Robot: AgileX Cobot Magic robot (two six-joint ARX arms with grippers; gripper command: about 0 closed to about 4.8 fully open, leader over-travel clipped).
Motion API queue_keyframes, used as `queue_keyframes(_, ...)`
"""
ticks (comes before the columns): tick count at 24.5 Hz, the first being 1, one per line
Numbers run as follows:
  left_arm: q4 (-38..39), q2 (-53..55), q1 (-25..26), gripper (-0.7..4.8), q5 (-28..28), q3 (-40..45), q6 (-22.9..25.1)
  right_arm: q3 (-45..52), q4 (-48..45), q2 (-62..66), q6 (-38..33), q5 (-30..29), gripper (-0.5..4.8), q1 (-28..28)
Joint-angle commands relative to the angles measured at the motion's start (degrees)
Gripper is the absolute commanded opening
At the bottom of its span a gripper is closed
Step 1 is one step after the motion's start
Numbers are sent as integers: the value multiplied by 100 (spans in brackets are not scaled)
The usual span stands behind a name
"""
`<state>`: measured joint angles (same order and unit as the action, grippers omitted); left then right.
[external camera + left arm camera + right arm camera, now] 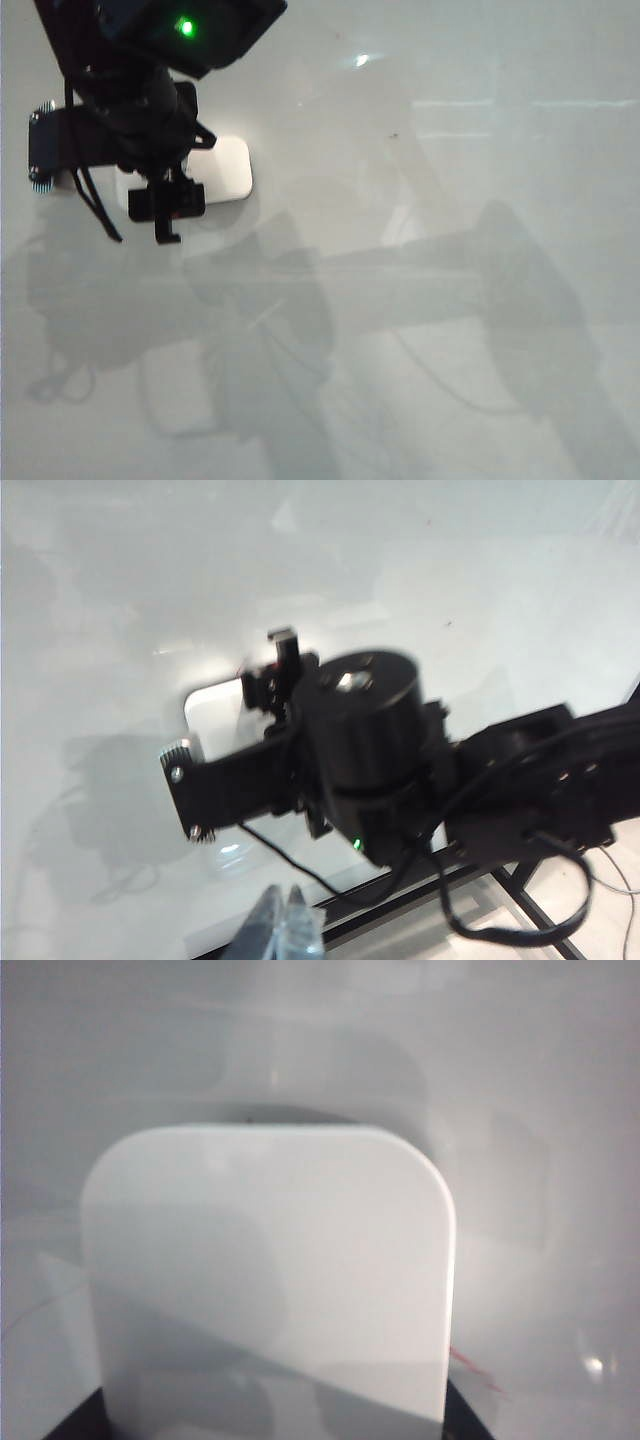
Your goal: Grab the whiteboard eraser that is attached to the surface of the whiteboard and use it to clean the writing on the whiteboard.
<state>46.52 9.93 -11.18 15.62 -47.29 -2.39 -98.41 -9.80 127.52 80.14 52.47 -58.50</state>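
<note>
Overhead, in the exterior view, the whiteboard [450,250] is seen to fill the frame, its glossy surface crossed by grey shadows and light streaks. The whiteboard eraser [228,168] lies flat on the board. Directly over it, and partly covering it, a dark arm is seen; it is the right arm, reaching across. The right gripper [167,203] is held at the eraser's near edge.

From the left wrist view, the same dark arm is shown above the eraser, of which only a pale corner and one edge stay uncovered. The left gripper [280,928] is seen well apart from the eraser, and its pale fingers are closed, tip against tip, on nothing.

From the right wrist view, the eraser is shown very close, its rounded corners plain. Dark fingers [85,1428] are glimpsed on either side of the eraser's near end. They press on it and hold it between them. Thin red strokes of the writing [472,1368] are seen on the board just beside the eraser's edge.
</note>
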Motion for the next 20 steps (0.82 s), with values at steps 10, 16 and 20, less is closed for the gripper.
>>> queue_keyframes(10, -28, 2, -2, -5, 26, -11, -197, -404, 96, 232, 262, 549, 148, 11)
queue_keyframes(16, -33, 2, -4, -5, 4, -13, -195, -2094, 817, 232, 79, 752, 148, -77)
queue_keyframes(20, -33, 2, -7, -5, 4, -13, -195, -2490, 1510, 234, -398, 649, 148, -77)
